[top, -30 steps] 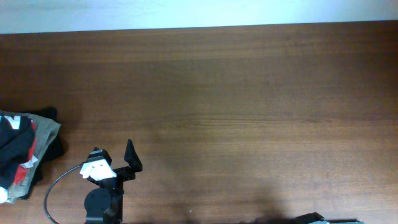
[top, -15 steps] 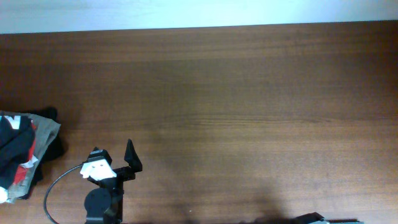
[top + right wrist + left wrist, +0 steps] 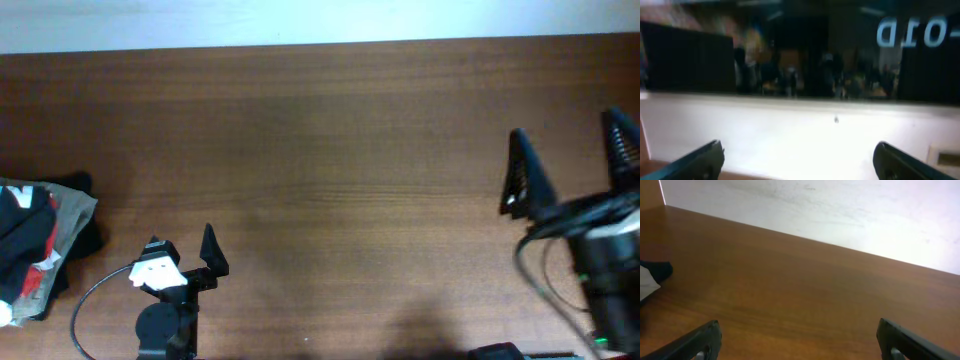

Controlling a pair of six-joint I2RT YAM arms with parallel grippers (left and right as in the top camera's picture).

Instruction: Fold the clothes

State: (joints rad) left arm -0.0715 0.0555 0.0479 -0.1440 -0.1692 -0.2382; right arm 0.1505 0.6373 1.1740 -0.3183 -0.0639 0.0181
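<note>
A pile of clothes (image 3: 35, 245) lies at the table's left edge in the overhead view. Dark blackish cloth (image 3: 86, 236) shows at its right side, mixed with red and grey-beige cloth; no lettering of the dark shirt can be read. A dark corner of it (image 3: 659, 270) shows in the left wrist view. My left gripper (image 3: 182, 248) is open and empty near the front edge, right of the pile, and shows open in its wrist view (image 3: 800, 342). My right gripper (image 3: 570, 145) is open and empty, raised high at the right; its wrist view (image 3: 800, 160) faces the wall.
The brown wooden table (image 3: 340, 160) runs to a white wall at the back. A grey-beige garment (image 3: 72, 212) and a red one (image 3: 42, 268) lie in the pile. A black cable (image 3: 85, 300) loops by the left arm's base.
My right arm has moved into the overhead view at the right, fingers spread. The left arm and the pile have not moved.
</note>
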